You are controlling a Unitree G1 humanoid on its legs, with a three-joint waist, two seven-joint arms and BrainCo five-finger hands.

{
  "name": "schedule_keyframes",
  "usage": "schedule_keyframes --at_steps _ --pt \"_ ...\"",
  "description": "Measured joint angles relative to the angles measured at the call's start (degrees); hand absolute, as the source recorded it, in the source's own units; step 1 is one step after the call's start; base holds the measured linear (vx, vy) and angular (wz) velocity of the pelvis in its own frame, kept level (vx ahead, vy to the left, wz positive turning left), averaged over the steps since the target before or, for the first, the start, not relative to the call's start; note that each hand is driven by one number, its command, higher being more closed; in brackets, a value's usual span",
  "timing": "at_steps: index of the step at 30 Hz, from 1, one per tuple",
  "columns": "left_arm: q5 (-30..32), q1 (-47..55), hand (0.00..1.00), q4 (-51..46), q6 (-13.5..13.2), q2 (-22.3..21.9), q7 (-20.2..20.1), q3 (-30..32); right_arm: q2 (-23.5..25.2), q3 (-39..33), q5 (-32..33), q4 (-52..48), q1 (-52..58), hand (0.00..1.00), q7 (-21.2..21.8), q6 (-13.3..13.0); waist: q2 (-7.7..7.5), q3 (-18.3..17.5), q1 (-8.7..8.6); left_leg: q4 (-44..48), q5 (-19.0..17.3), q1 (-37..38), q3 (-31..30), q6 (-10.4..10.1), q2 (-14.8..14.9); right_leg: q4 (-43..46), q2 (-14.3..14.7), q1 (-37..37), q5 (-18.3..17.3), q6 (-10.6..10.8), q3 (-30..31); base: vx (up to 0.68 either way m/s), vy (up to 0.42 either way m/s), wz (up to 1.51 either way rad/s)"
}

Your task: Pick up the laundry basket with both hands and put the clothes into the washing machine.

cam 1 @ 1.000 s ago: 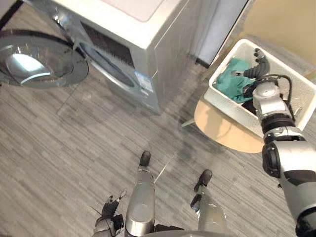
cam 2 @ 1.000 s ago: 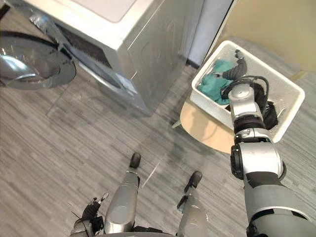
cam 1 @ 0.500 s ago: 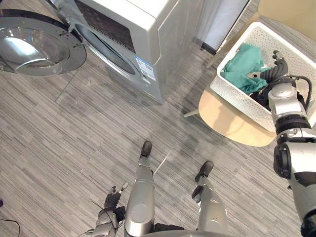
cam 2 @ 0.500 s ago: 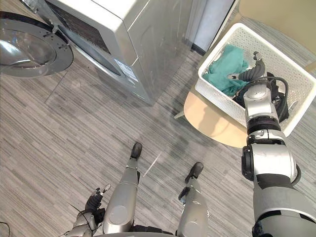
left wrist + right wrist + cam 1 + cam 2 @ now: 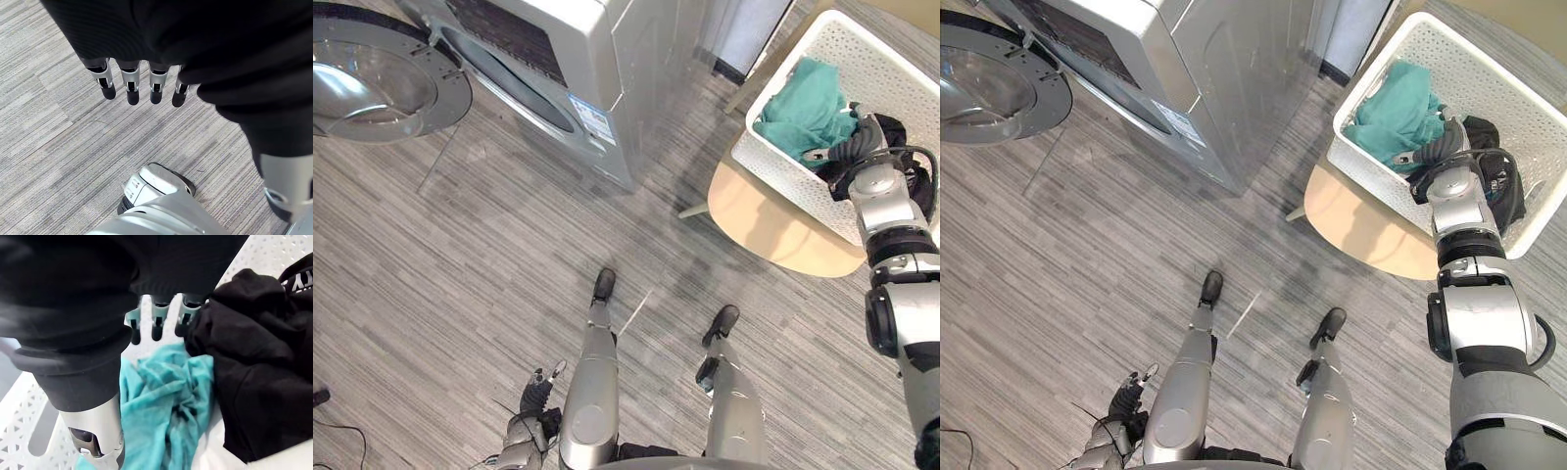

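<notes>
Right hand [image 5: 156,309] loose-fingered above teal cloth [image 5: 166,399] in basket [image 5: 1496,83], left hand [image 5: 130,84] slack, head view adds open-doored washing machine [image 5: 641,54]

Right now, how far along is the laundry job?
Done: washer door open. In hand: right hand reaches into the basket over teal cloth and black cloth, gripping nothing; left hand hangs open, low. Left: lift basket off the round table, load clothes.

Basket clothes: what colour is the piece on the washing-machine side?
The cloth is teal, clearest in the right eye view.
</notes>
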Motion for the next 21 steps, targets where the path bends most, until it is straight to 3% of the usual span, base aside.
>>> schedule_keyframes --at_steps 16,17,21 --pt "-2.1 -0.2 0.00 -1.4 -0.5 -0.3 0.1 0.0 -2.2 2.2 -1.7 0.3 -1.2 0.00 -2.6 0.3 0.04 0.0 1.81 -1.4 1.9 -4.8 -2.1 -0.1 -0.2 0.4 -0.1 -4.1 0.2 -0.2 -1.9 0.00 0.001 0.05" --pt "-2.1 -0.2 0.00 -1.6 -0.5 -0.4 0.1 0.0 -2.2 2.3 -2.0 0.3 -1.3 1.00 -2.6 0.5 0.04 0.0 2.03 -1.3 1.9 -4.8 -2.2 -0.1 -0.2 0.4 -0.1 -4.1 0.2 -0.2 -1.9 0.01 0.004 0.05" --pt "-2.6 -0.2 0.00 -2.7 -0.8 -1.1 0.3 0.2 -4.1 5.7 -2.5 0.3 -1.3 1.00 -3.9 1.1 0.10 0.0 2.79 -0.8 2.0 -7.6 -3.5 -0.1 -0.4 0.6 -0.1 -5.8 0.2 -0.2 -3.1 -0.01 0.014 0.11"
